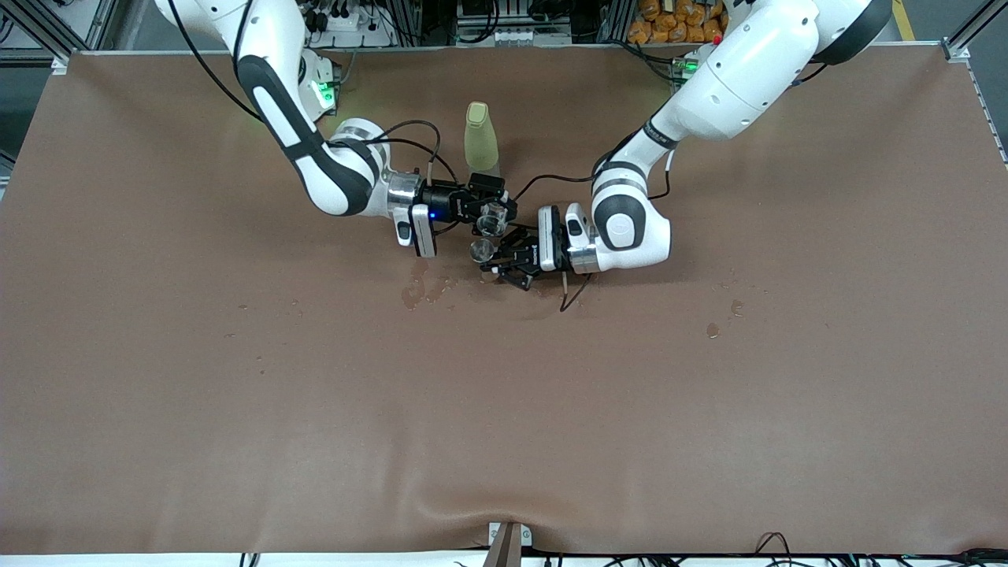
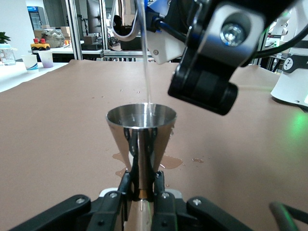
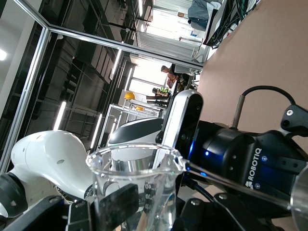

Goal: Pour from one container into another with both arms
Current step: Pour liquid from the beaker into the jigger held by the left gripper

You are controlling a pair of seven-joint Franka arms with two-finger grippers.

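Observation:
My right gripper (image 1: 490,211) is shut on a clear glass beaker (image 1: 494,220) and holds it tipped over the middle of the table. In the right wrist view the beaker (image 3: 134,178) has printed marks, and a thin stream leaves its spout. Just below, my left gripper (image 1: 496,258) is shut on the narrow waist of a steel jigger (image 1: 481,250). The left wrist view shows the jigger (image 2: 141,120) upright between the left gripper's fingers (image 2: 126,185), with the stream of water (image 2: 148,72) falling into its cup.
A pale yellow bottle (image 1: 481,138) stands upright, farther from the front camera than both grippers. Water puddles (image 1: 417,287) wet the brown tablecloth (image 1: 236,409) beside the jigger. A few drops (image 1: 713,329) lie toward the left arm's end.

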